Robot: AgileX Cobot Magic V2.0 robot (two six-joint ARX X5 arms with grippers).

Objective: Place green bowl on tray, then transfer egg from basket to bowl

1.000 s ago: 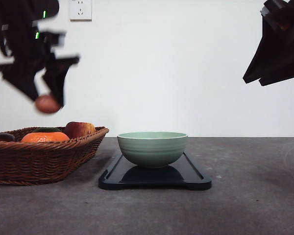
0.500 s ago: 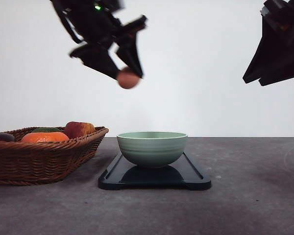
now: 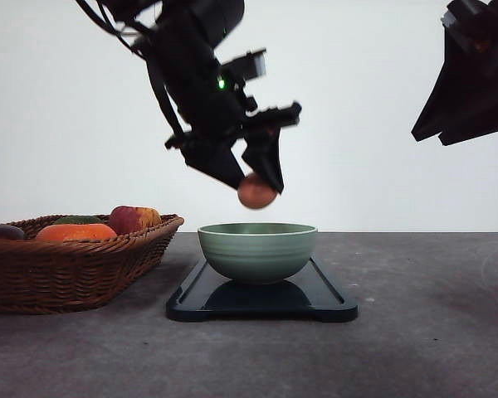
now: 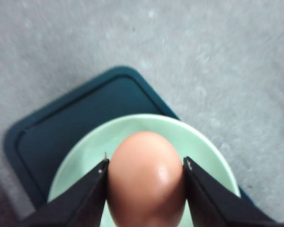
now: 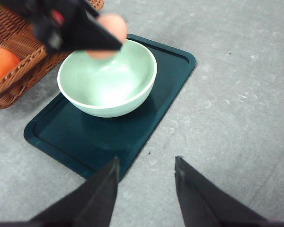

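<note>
The pale green bowl (image 3: 258, 251) stands on the black tray (image 3: 332, 300) at the table's middle. Just above the bowl's rim hangs the brownish egg (image 3: 256, 191), and my left gripper (image 3: 257, 184) is shut on it. In the left wrist view the egg (image 4: 146, 178) sits between the two fingers, directly over the bowl (image 4: 203, 149) and tray (image 4: 71, 118). The right wrist view shows the bowl (image 5: 109, 80), the tray (image 5: 151, 123) and the egg (image 5: 110, 33) under the left arm. My right gripper (image 5: 146, 176) is open, high at the right, holding nothing. The wicker basket (image 3: 66, 265) is at the left.
The basket holds an orange citrus (image 3: 75, 233), a red-yellow apple (image 3: 134, 219) and a dark item (image 3: 2, 232). The basket's corner (image 5: 19, 56) lies close beside the tray. Grey tabletop spreads to the right of the tray.
My left gripper has carried the egg from above the basket rightward, then down, to just over the bowl. The right arm has not moved.
</note>
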